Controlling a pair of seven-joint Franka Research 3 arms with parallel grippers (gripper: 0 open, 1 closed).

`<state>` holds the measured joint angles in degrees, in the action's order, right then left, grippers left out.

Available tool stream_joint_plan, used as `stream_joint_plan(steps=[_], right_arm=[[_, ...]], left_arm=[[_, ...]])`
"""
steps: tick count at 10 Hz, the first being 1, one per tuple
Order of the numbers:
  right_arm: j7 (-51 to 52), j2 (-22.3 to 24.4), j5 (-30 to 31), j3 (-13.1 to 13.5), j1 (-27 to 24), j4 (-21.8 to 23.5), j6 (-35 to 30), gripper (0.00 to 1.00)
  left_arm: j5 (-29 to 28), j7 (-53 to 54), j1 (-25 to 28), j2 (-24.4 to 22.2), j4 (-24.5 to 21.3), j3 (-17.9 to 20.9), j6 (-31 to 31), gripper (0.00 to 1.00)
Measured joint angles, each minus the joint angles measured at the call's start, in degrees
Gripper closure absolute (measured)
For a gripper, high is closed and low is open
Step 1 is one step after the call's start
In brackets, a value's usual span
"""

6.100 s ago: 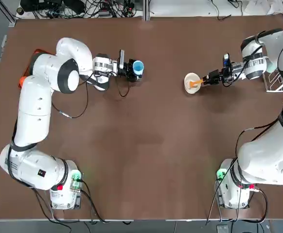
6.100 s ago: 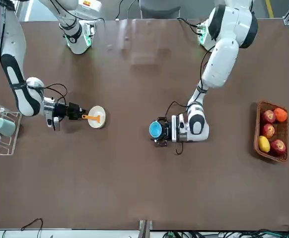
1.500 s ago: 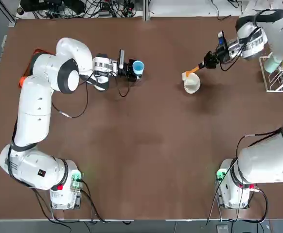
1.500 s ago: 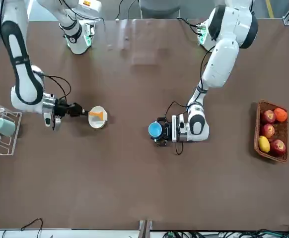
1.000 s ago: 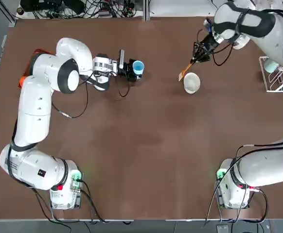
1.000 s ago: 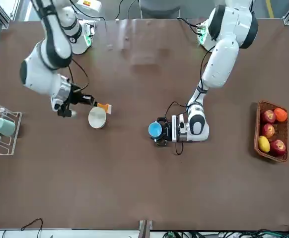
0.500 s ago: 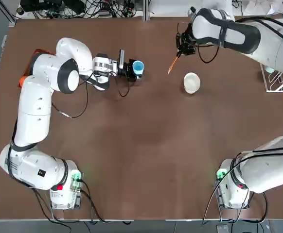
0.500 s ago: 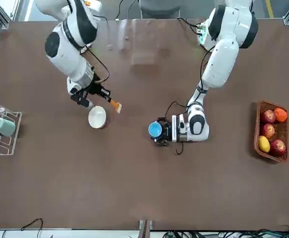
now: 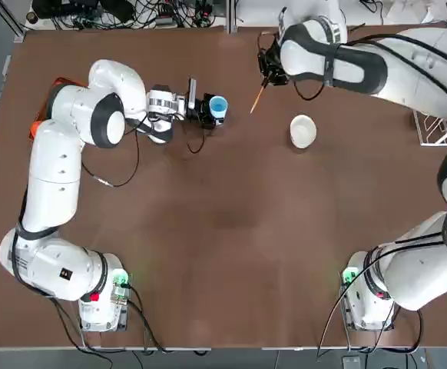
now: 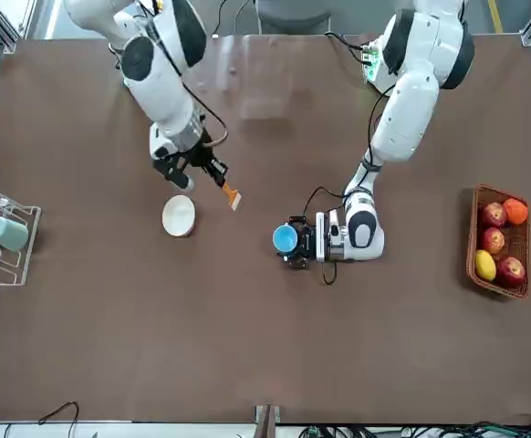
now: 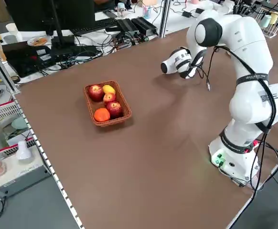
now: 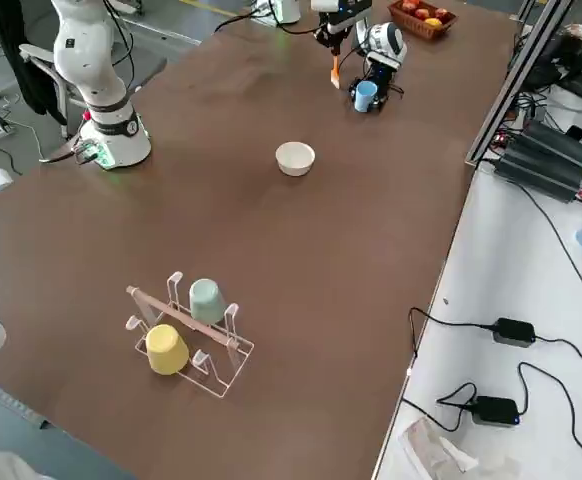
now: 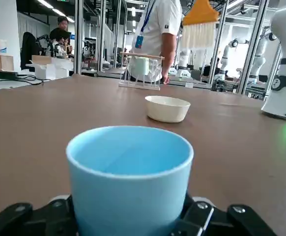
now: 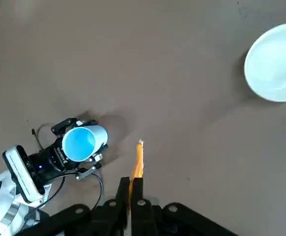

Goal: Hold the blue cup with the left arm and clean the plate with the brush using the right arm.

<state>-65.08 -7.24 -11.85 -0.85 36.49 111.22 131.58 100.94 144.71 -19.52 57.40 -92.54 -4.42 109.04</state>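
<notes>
While I steer from back here, my right gripper (image 14: 131,189) is clamped on the brush (image 14: 138,164) by its handle, with the bristle end reaching out past the jaws. Seen from above, the handle's long axis slants out of those jaws toward the robot's own side of the table and a little left. So the brush head leans toward the cup (image 14: 79,143) rather than the dish (image 14: 276,63).

The cup is left of the right jaws, mouth up, and my left gripper (image 13: 129,206) has it grasped between its two fingers. The dish sits on the table, right of the right jaws and nearer the robot's side, apart from the bristles; nothing is touching it. The right arm is the nearer one to it.

Farther right of those jaws, beyond the dish, is the rack (image 12: 196,345); well off to the left of the left jaws is the fruit basket (image 10: 500,242).

To scrub the dish, I judge I'd need to swing the right jaws rightward, then lower the bristles inside its rim. Pressing on one side could make it slide, since neither gripper is steadying it. Swinging left instead would risk knocking the cup.
</notes>
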Motion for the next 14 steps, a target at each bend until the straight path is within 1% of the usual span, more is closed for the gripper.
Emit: stream_joint_plan(steps=[2,3,6,9,11,14], right_arm=[[-7.0,-3.4,3.2,0.0,3.4,-2.6,2.7,0.95],[-8.6,-4.8,3.9,0.0,4.7,-3.7,3.8,0.95],[-13.3,-9.8,8.6,0.0,8.1,-9.1,4.0,0.95],[-19.3,-14.3,13.3,0.1,11.4,-12.8,4.2,0.95],[-20.2,-16.0,14.2,0.1,11.8,-15.0,4.2,0.95],[-20.8,-16.6,14.2,0.9,11.8,-17.9,4.2,0.95]], left_arm=[[0.0,0.0,0.0,0.0,0.0,0.0,0.0,0.34],[0.0,0.0,0.0,0.0,0.0,0.0,0.0,0.34],[0.0,0.0,0.0,0.0,0.0,0.0,-0.1,0.34],[0.0,0.0,0.0,0.0,0.0,0.0,-0.1,0.34],[0.0,0.0,0.0,0.0,0.0,0.0,-0.1,0.34],[0.0,0.0,0.0,0.0,0.0,0.0,-0.1,0.34]])
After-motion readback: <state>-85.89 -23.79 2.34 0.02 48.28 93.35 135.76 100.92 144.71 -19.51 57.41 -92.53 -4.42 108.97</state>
